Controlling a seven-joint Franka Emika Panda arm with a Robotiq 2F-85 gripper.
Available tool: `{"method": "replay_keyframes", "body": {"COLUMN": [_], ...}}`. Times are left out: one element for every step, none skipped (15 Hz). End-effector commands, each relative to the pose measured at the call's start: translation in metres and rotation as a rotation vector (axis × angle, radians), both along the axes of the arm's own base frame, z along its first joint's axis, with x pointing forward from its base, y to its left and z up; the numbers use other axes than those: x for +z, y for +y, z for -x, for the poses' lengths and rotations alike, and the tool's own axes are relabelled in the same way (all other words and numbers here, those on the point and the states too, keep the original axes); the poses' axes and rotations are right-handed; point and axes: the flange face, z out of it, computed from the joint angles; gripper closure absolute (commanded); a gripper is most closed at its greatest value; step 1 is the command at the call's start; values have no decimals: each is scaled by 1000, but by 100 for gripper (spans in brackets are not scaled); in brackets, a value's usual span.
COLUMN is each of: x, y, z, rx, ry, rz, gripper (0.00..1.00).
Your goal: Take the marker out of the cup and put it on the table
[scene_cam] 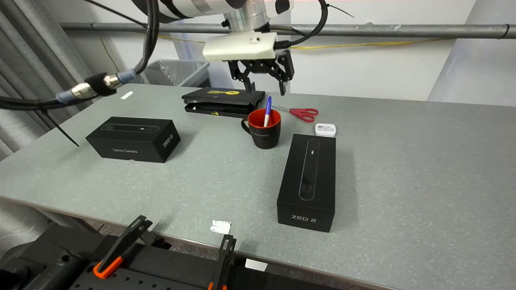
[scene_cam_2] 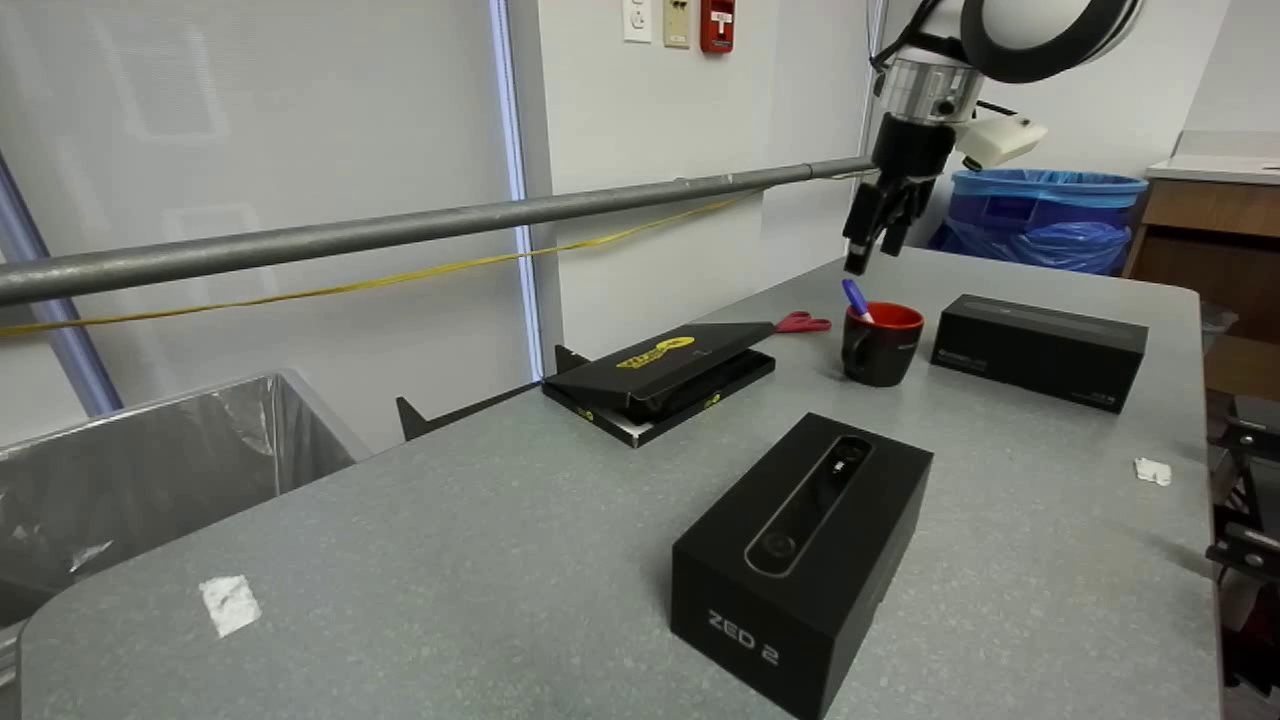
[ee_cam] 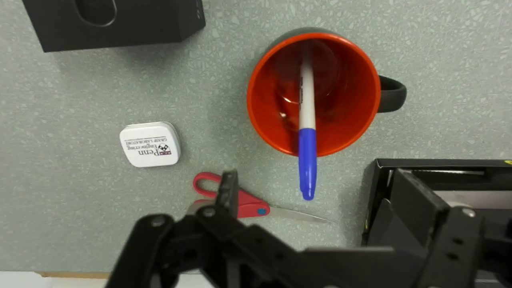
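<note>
In the wrist view, the marker (ee_cam: 307,132) leans toward six o'clock in the cup (ee_cam: 354,100), scissors (ee_cam: 250,210) at seven. The jaws hang spread above the desk (scene_cam: 423,169).

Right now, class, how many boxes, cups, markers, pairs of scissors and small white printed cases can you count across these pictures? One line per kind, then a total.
Black boxes: 3
Cup: 1
Marker: 1
Scissors: 1
White case: 1
Total: 7
</note>
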Motion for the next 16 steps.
{"method": "replay_keyframes", "body": {"x": [-19,-24,-29,-32,-36,-39,-41,-43,-45,-47,-48,-48,-47,-46,-45,-43], "y": [-7,-8,-9,-10,-10,-10,-10,-9,-9,-9,-9,-9,-9,-8,-8,-7], "z": [-24,-27,-29,-32,-34,-36,-36,-37,-37,-39,-39,-38,-38,-37,-36,-36], "rx": [-24,-26,-28,-30,-32,-34,-34,-29,-30,-33,-31,-31,-32,-30,-32,-32], "ry": [-11,-7,-1,3,7,11,16,21,24,27,29,30,29,28,26,26], "rz": [2,2,2,2,3,4,4,-1,0,1,0,0,-6,-10,-12,-17], "gripper": [0,0,0,0,0,0,0,0,0,0,0,0,25,26,32,42]}}
